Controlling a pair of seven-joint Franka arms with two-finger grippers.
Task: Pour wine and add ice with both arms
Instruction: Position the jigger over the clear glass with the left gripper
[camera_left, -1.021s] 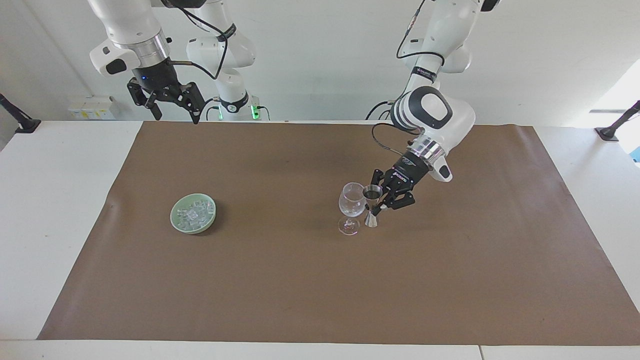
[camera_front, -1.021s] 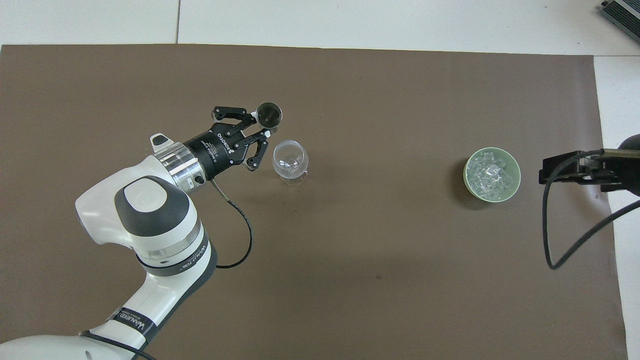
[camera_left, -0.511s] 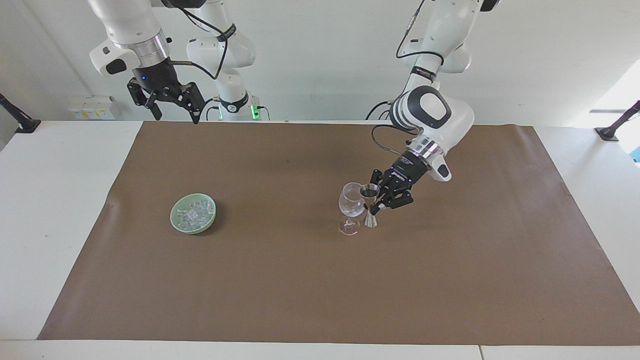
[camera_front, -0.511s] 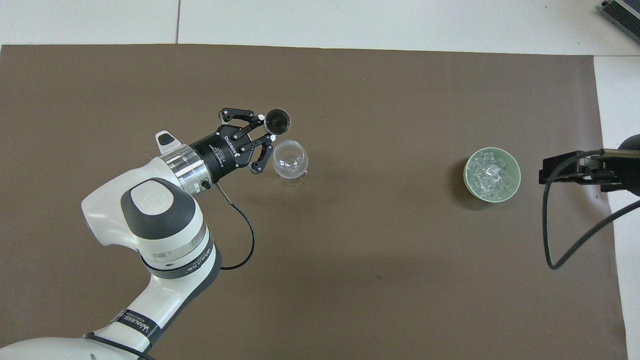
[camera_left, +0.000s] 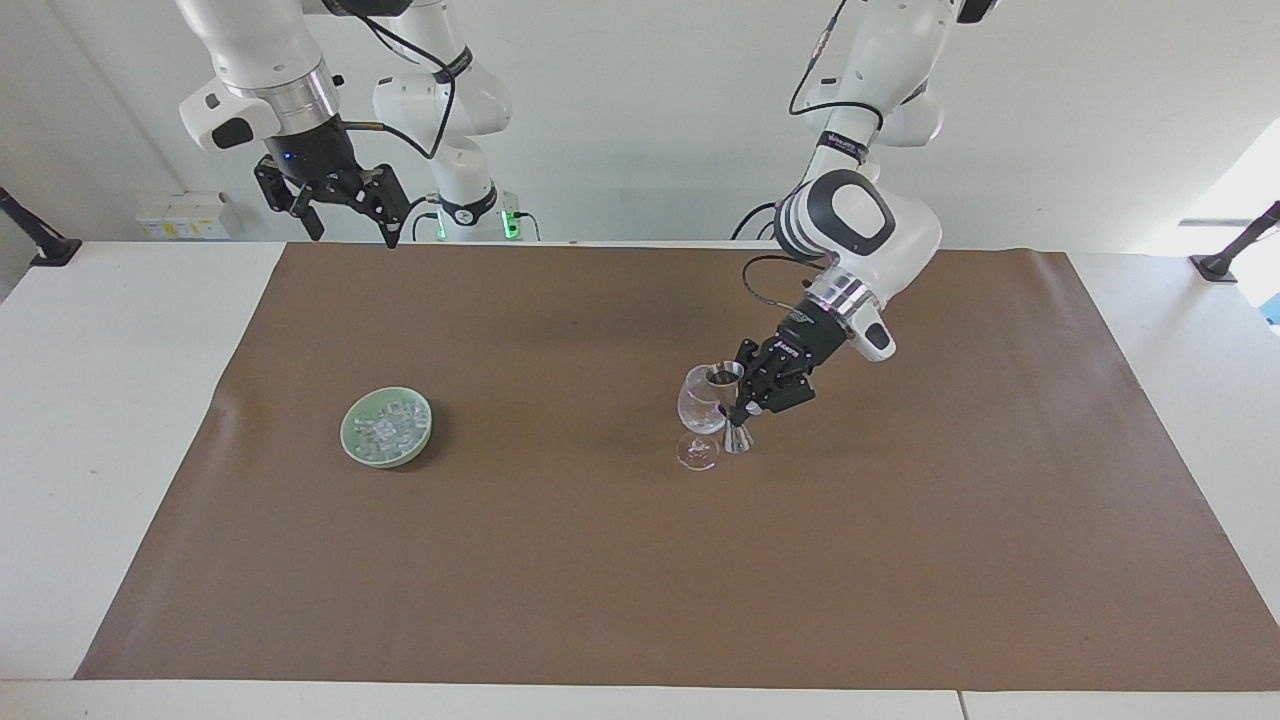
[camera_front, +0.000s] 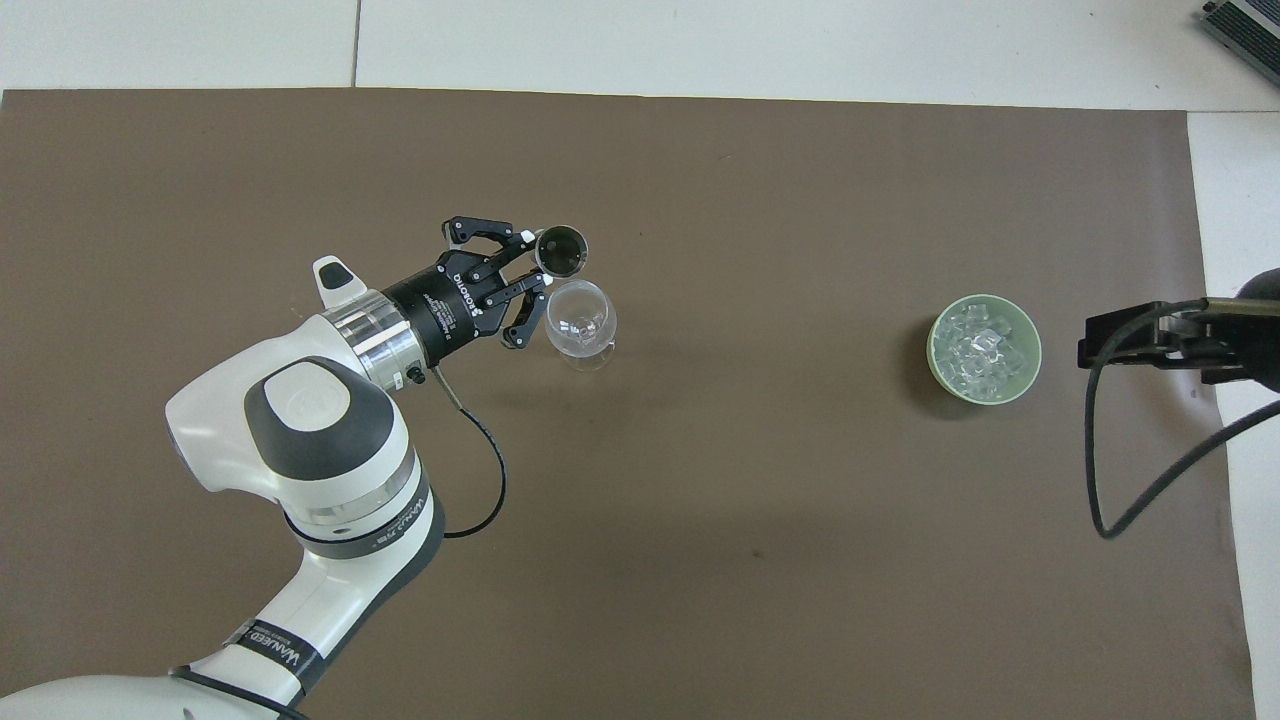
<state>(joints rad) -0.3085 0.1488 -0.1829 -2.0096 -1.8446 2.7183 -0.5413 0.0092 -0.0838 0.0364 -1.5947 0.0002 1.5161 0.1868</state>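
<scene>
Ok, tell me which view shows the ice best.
The overhead view. It looks straight down into the green bowl, so the ice shows as separate clear cubes heaped inside. The facing view shows the same ice slantwise, as a pale glassy patch within the bowl, cubes harder to pick apart.

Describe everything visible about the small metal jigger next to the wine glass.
The small silver hourglass-shaped metal jigger has two cones joined at a narrow waist, its dark upper mouth open. The left gripper is shut on its waist. It leans slightly toward the clear stemmed wine glass right beside it. Its foot does not touch the brown mat.
</scene>
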